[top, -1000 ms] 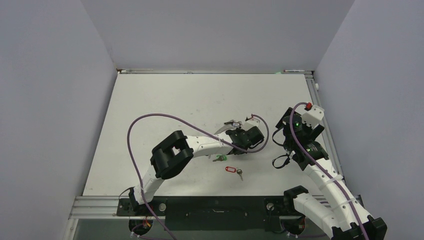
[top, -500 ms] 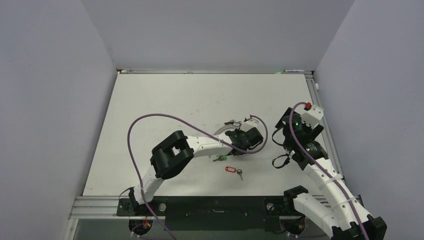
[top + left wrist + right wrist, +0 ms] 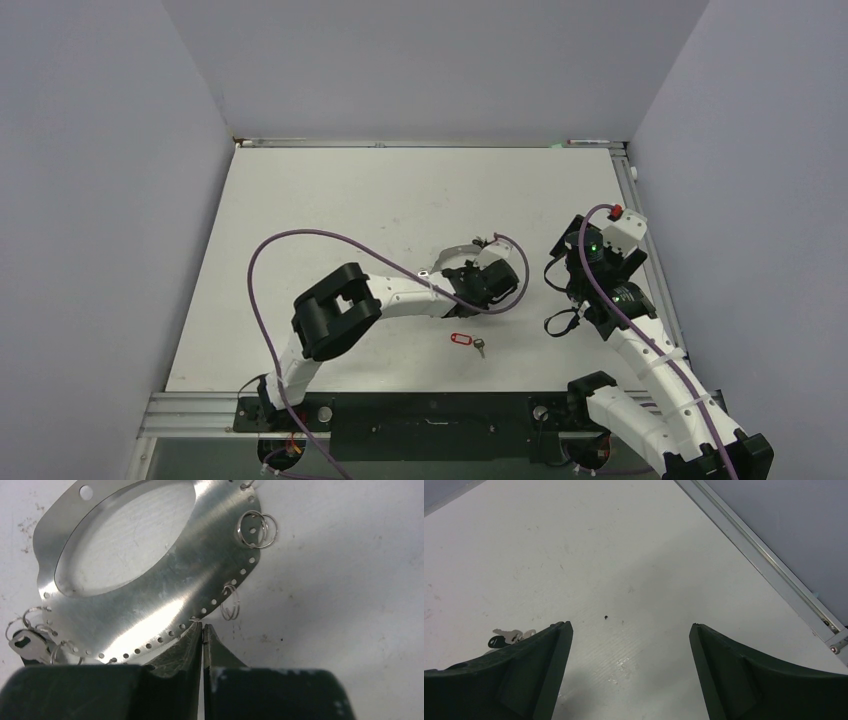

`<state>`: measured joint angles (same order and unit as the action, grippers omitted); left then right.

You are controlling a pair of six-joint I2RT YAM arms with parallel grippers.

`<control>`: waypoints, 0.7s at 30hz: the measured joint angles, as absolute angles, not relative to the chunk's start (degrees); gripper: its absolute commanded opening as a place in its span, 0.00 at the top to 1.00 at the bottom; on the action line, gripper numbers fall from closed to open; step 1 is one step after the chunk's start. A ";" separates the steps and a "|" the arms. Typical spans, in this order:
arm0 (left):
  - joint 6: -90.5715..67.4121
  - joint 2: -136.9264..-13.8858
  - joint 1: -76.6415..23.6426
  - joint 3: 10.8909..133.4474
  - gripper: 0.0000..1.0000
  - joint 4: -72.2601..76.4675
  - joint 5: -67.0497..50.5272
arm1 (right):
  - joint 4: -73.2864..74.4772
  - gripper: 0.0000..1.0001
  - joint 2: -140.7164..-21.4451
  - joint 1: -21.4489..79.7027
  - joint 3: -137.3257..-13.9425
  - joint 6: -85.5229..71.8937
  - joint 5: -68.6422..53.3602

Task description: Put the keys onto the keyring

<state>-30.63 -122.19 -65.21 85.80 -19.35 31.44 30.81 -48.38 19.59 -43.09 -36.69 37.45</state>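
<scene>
The keyring (image 3: 150, 580) is a flat silvery oval plate with a big hole, small holes along its rim and several small wire rings. In the top view it (image 3: 450, 258) lies mid-table. My left gripper (image 3: 202, 626) is shut, its tips pinching a small wire ring at the plate's near rim; it also shows in the top view (image 3: 478, 272). One silvery key (image 3: 22, 644) hangs on rings at the plate's left. The red-tagged key (image 3: 466, 342) lies loose nearer the front. The green-tagged key is hidden. My right gripper (image 3: 630, 625) is open and empty above bare table.
The left arm's purple cable (image 3: 300, 240) loops over the table's left half. A metal rail (image 3: 769, 555) runs along the table's right edge near the right gripper. A small silvery key with a dark head (image 3: 509, 636) lies left of the right gripper's left finger.
The left arm has shifted slightly left and toward the front. The green-tagged key, seen before beside the arm, is now covered. The right arm has not moved.
</scene>
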 measured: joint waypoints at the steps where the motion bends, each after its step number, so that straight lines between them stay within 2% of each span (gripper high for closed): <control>1: -30.30 -121.08 -65.28 83.96 1.00 -17.85 31.05 | 30.79 0.09 -48.38 19.59 -43.09 -36.69 37.41; 13: -24.69 -100.86 -65.93 58.04 1.00 -4.01 22.44 | 29.93 0.12 -47.00 19.59 -43.09 -35.40 31.05; 21: -21.98 -89.14 -65.95 49.74 1.00 1.67 16.64 | 26.44 0.12 -45.45 19.62 -42.35 -33.23 18.72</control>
<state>-21.98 -89.14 -65.95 49.74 1.67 16.64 26.44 -45.45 19.62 -42.35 -33.23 18.72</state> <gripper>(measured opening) 0.004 0.883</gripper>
